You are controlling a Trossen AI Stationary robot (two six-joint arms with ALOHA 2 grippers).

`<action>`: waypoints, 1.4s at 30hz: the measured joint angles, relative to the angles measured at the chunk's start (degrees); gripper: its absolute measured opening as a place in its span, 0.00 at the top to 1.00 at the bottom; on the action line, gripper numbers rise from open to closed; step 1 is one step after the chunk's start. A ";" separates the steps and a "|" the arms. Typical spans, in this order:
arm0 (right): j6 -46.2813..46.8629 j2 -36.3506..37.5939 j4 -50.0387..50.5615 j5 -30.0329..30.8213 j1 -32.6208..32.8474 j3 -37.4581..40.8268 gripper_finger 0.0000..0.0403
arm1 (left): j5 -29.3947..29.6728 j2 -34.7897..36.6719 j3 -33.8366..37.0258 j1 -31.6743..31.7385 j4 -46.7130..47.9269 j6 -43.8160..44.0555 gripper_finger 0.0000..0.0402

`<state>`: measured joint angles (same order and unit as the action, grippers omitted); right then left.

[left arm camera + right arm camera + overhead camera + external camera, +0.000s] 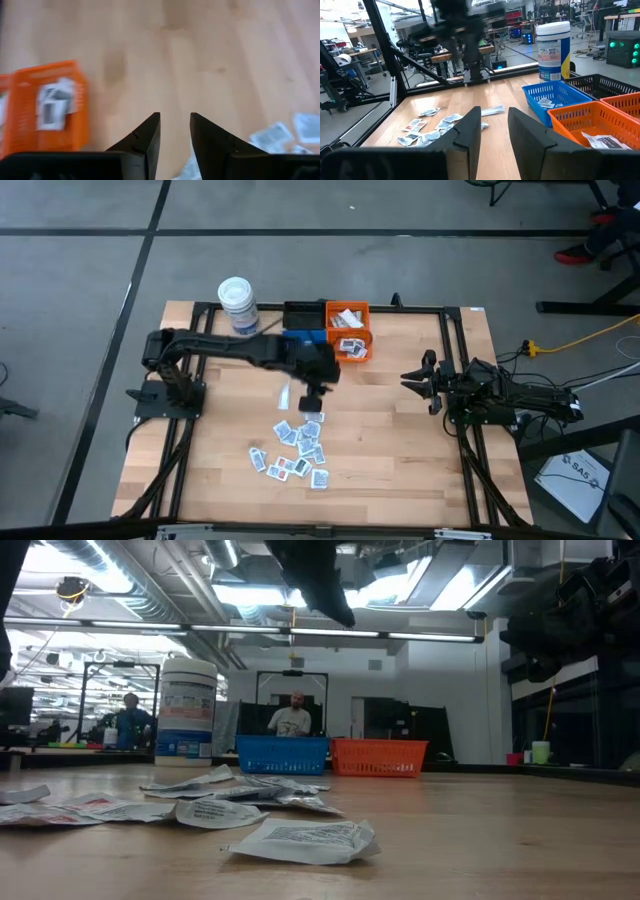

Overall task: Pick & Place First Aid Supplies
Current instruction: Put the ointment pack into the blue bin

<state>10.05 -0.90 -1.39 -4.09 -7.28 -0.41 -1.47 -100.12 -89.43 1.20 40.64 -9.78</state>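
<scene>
The first aid supplies are small flat white sachets, some with blue or red print, lying scattered on the wooden table in a patch. One sachet lies apart, toward the bins. More sachets lie in the orange bin. My left gripper hangs open above the table, between the bins and the patch, with nothing between its fingers. My right gripper waits open at the table's right side.
A blue bin and a black bin stand beside the orange one at the far edge, with a white lidded tub to their left. Bare wood lies between the patch and my right arm. People sit in the room beyond.
</scene>
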 joint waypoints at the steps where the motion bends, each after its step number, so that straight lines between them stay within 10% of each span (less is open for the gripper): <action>1: -0.01 0.02 0.00 0.00 -0.01 -0.01 0.75 | 0.01 0.00 0.00 -1.20 0.05 0.00 0.75; 18: 0.01 0.01 0.00 0.00 0.00 0.00 0.75 | 6.29 2.41 14.29 -25.75 -0.23 6.88 0.78; 34: -0.01 0.01 0.00 -0.01 0.00 0.01 0.75 | 10.59 12.36 29.69 -41.54 1.10 30.42 0.78; 42: -0.01 -0.01 0.00 -0.01 -0.01 0.01 0.75 | 10.78 12.31 36.02 -46.18 -3.53 25.99 0.78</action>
<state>10.04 -0.91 -1.39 -4.10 -7.29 -0.40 9.32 -87.81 -53.41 -44.98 37.11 16.21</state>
